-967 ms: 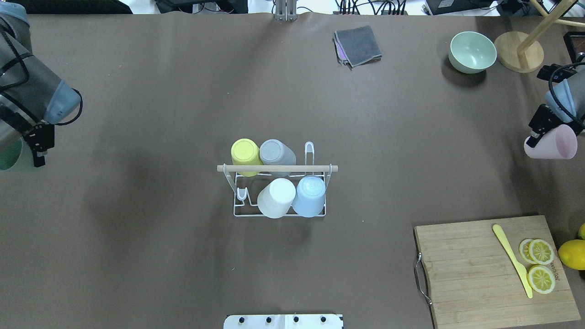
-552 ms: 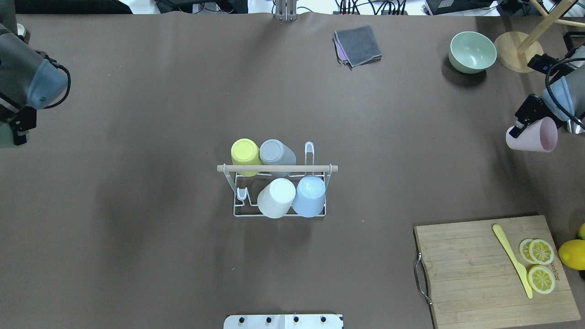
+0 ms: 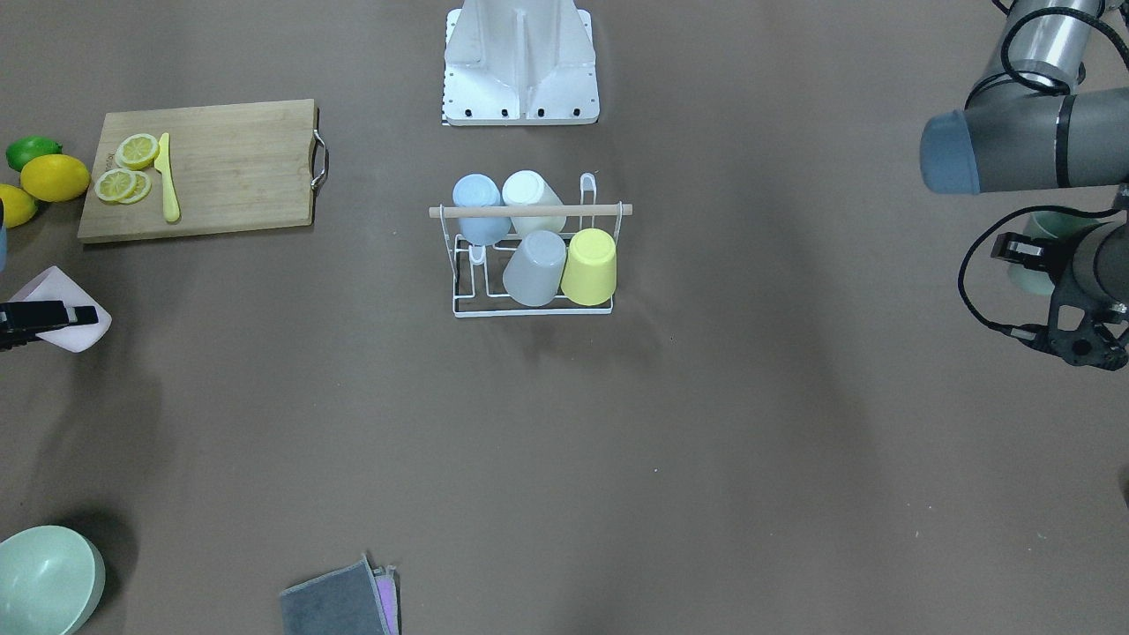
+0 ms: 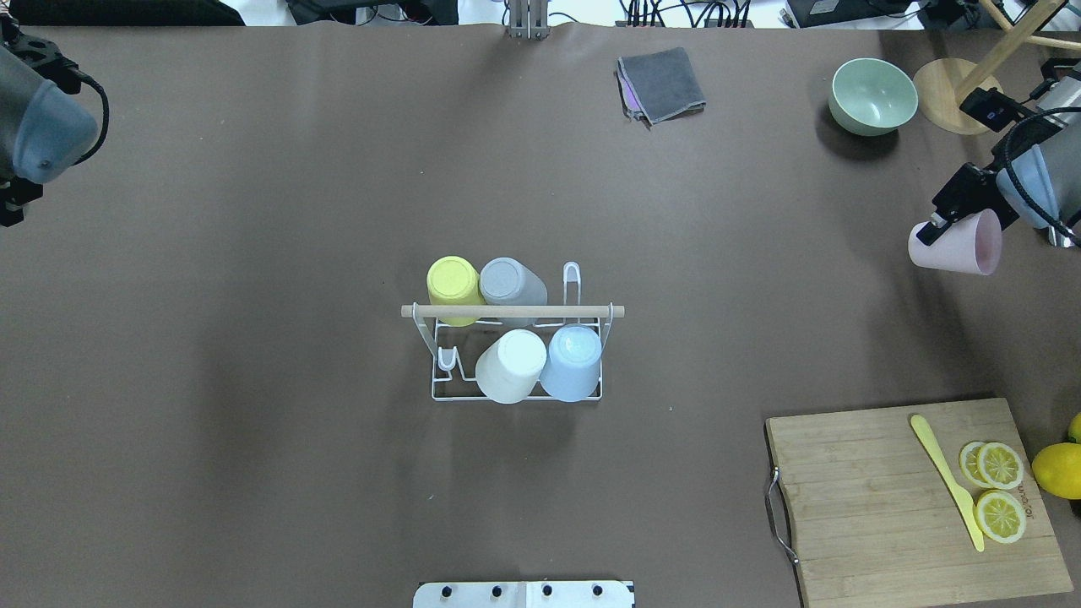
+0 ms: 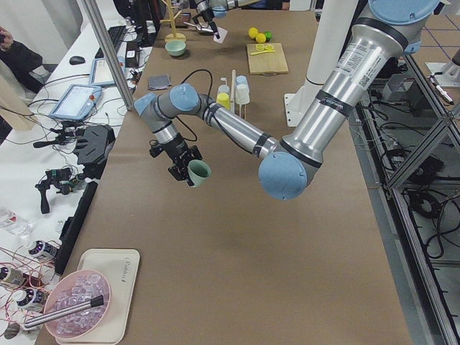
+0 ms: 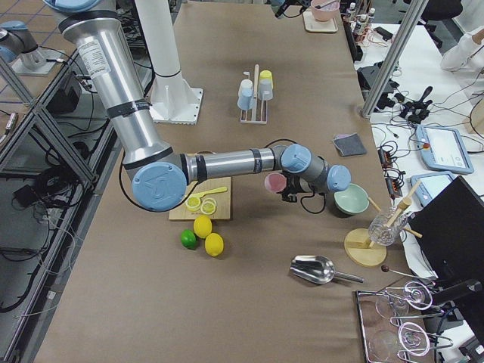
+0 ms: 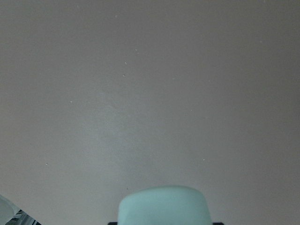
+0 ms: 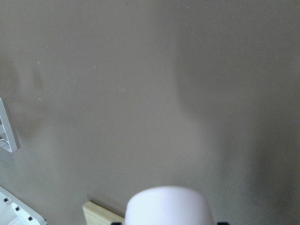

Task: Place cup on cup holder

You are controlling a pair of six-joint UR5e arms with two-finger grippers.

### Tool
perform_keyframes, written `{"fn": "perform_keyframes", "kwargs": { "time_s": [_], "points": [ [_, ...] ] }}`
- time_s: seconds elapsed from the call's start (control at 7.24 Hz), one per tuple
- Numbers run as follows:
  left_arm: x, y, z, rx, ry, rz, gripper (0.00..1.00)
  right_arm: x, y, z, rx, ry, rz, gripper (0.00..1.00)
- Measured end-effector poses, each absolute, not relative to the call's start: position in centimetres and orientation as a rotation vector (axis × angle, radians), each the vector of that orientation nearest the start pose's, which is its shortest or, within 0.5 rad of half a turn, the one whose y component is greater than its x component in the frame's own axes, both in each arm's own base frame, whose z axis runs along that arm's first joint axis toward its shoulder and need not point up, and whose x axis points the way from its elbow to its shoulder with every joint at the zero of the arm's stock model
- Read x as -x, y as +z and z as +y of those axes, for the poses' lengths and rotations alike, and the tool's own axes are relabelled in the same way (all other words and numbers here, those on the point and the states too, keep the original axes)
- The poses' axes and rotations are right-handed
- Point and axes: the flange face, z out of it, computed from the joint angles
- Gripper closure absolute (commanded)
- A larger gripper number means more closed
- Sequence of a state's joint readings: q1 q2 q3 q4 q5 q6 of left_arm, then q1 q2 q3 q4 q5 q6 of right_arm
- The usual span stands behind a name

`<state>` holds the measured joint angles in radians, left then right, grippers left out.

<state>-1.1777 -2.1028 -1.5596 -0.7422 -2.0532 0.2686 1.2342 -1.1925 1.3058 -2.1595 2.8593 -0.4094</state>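
The white wire cup holder (image 4: pixel 439 384) with a wooden rod (image 4: pixel 512 312) stands mid-table and also shows in the front view (image 3: pixel 459 304). Yellow, grey, white and light-blue cups sit upside down on it. One peg at its far right (image 4: pixel 572 279) and one at its near left (image 4: pixel 448 359) are bare. My right gripper (image 4: pixel 936 226) is shut on a pink cup (image 4: pixel 958 245), held on its side above the table's right part, far from the holder. My left gripper (image 5: pixel 181 164) is shut on a green cup (image 5: pixel 199 172) above the table's left edge.
A wooden cutting board (image 4: pixel 878 498) with lemon slices and a yellow knife (image 4: pixel 946 481) lies at the near right, lemons (image 4: pixel 1056 469) beside it. A green bowl (image 4: pixel 872 95), a wooden stand (image 4: pixel 958 97) and a grey cloth (image 4: pixel 661 84) lie along the far edge.
The right arm has carried the pink cup leftwards, towards the table's middle, and slightly farther away. The left arm has swung away from me, taking the green cup out of the overhead view.
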Motion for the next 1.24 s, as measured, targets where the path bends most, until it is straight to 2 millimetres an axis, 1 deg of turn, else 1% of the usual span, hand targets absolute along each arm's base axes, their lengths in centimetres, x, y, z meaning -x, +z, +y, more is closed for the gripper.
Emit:
{"fn": "perform_keyframes", "kwargs": {
  "time_s": [0.14,0.41,0.69,0.83,0.97,1.24],
  "points": [
    [-15.4,44.2,-61.1,0.282,0.569,0.455,1.0,17.3,58.0,-60.2,0.337,-0.351,-1.286,0.52],
    [-14.7,44.4,-61.1,0.162,0.562,0.432,1.0,18.5,56.6,-60.8,0.271,-0.415,-1.309,0.52],
    [-14.6,44.5,-61.5,0.082,0.556,0.404,1.0,19.3,54.5,-61.9,0.196,-0.48,-1.326,0.55],
    [-14.9,44.7,-61.6,0.056,0.562,0.4,1.0,19.5,53.9,-62.2,0.164,-0.503,-1.336,0.54],
    [-15.0,45.2,-61.5,0.033,0.567,0.4,1.0,19.8,53.8,-62.4,0.148,-0.51,-1.365,0.54],
    [-15.0,45.7,-61.4,0.007,0.574,0.401,1.0,21.3,53.6,-62.4,0.15,-0.486,-1.491,0.55]
  ]
}}
